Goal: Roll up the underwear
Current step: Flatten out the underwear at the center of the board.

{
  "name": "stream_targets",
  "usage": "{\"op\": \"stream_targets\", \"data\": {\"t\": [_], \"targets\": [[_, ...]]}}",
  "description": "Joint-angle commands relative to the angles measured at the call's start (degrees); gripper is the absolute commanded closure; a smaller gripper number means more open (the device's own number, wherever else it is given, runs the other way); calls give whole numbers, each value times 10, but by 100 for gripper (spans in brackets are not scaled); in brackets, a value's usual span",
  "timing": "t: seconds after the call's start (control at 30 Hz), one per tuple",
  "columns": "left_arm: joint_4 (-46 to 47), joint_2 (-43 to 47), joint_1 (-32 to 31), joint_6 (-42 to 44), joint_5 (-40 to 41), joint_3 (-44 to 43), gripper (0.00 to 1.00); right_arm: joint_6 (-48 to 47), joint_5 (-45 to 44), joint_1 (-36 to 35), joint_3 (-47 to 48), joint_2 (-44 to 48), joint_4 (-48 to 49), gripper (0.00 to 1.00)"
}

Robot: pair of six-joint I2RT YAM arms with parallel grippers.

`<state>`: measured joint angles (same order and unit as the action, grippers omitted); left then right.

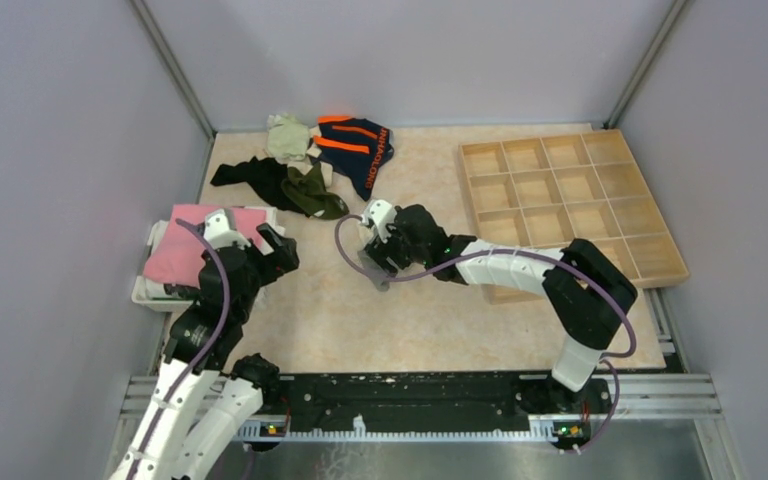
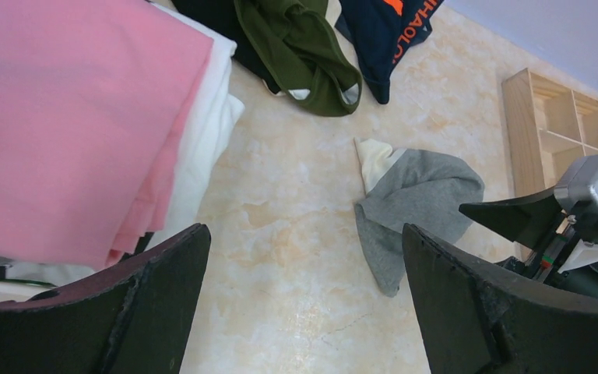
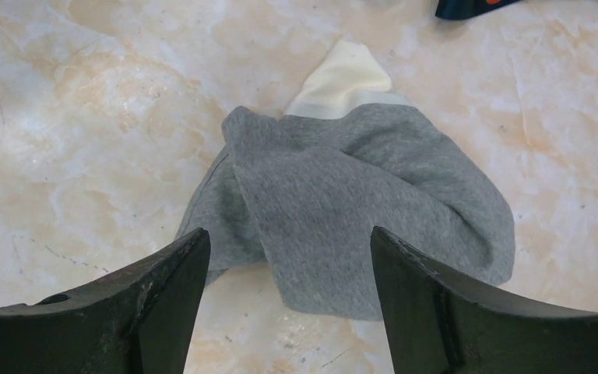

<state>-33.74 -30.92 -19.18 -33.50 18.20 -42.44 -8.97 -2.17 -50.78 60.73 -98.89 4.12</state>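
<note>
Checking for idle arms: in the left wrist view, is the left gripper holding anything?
No, the left gripper stands wide open, with nothing clamped between its fingers.

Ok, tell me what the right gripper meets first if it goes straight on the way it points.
The right gripper, fingers open, would most likely meet the grey underwear first, crumpled on the table straight ahead. The gap between them is hard to judge.
</note>
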Motion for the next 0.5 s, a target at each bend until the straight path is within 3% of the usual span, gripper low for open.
{"op": "stream_targets", "data": {"t": [0.0, 0.2, 0.47], "targets": [[-32, 19, 0, 47, 31, -27, 1, -87, 10, -3, 9, -13, 44, 25], [-24, 47, 0, 63, 50, -16, 1, -169, -39, -32, 15, -53, 68, 26], [-19, 68, -1, 59, 58, -7, 1, -196, -59, -41, 53, -110, 71, 34]]}}
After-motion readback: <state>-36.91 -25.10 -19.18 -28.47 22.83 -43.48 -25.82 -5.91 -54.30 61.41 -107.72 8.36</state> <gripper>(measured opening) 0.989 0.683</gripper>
